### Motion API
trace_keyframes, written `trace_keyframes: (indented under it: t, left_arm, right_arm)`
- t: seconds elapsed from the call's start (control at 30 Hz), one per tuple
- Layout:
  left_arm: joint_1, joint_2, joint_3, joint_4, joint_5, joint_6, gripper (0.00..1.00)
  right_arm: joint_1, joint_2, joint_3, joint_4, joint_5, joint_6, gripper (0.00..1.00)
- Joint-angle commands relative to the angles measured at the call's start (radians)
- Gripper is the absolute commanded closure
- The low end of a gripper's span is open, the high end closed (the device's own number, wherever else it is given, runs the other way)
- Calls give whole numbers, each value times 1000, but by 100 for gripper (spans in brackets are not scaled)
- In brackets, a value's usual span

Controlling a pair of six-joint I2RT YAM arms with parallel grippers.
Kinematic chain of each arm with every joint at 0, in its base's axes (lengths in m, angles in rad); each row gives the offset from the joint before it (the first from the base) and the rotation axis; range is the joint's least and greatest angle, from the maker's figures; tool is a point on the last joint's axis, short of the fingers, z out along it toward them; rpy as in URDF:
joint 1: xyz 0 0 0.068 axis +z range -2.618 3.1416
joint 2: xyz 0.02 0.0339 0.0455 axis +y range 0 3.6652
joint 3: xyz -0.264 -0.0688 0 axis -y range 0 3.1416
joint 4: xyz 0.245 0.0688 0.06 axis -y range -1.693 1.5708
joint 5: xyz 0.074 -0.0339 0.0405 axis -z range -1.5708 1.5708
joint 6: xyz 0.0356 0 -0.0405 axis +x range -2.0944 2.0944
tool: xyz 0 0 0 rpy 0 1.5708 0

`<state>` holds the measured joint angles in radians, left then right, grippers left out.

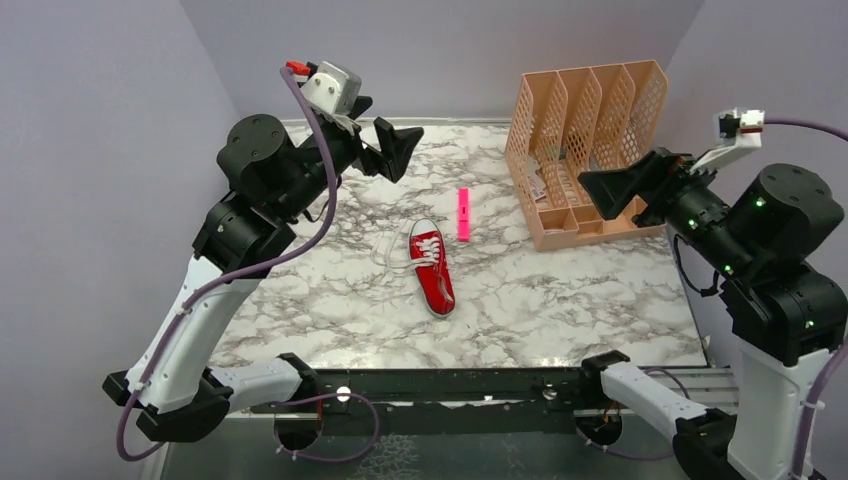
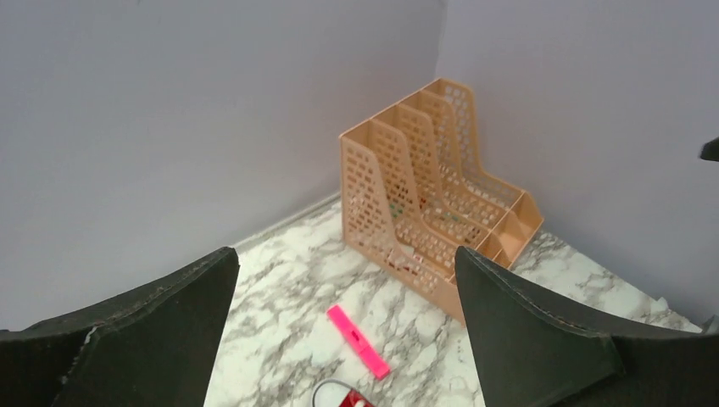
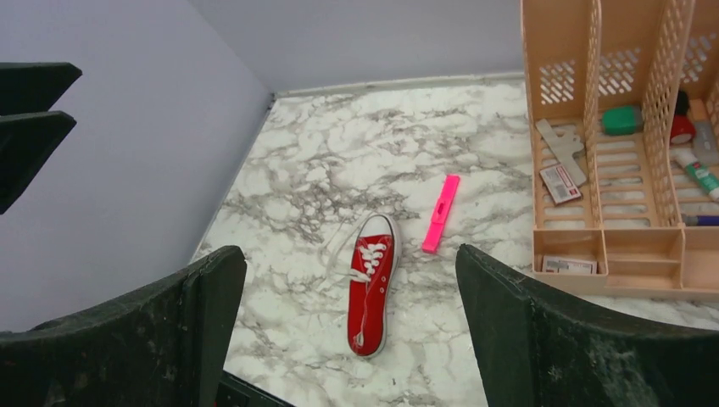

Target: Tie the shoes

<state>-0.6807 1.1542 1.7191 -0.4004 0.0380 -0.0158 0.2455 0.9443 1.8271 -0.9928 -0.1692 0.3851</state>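
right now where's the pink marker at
In the top view the pink marker lies flat on the marble table near its centre, just right of the red sneaker by its toe, not touching, and left of the peach file organizer.

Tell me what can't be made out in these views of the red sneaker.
Left wrist: the red canvas sneaker is cut off by the bottom edge; only its toe shows.
Top external: its white laces are too small to trace.
Top external: the peach plastic mesh organizer hides most of its contents behind its dividers.
Right wrist: the organizer runs off the right edge; item labels inside are too small to read.
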Motion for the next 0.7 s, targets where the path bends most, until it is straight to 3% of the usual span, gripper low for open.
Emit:
trace_keyframes:
  t: [0.0, 0.4, 0.6, 0.67]
  left_arm:
    - [81, -19, -72, -63, 2, -94, 2]
    - [290, 32, -352, -184, 161, -336, 2]
    - [340, 55, -534, -209, 297, -485, 2]
    - [346, 57, -600, -218, 336, -525, 2]
  right_arm:
    - [83, 20, -59, 6, 114, 14, 0]
    - [299, 36, -420, 99, 255, 73, 0]
    - [352, 173, -618, 209, 84, 15, 1]
    - [364, 256, -655, 246, 17, -18, 5]
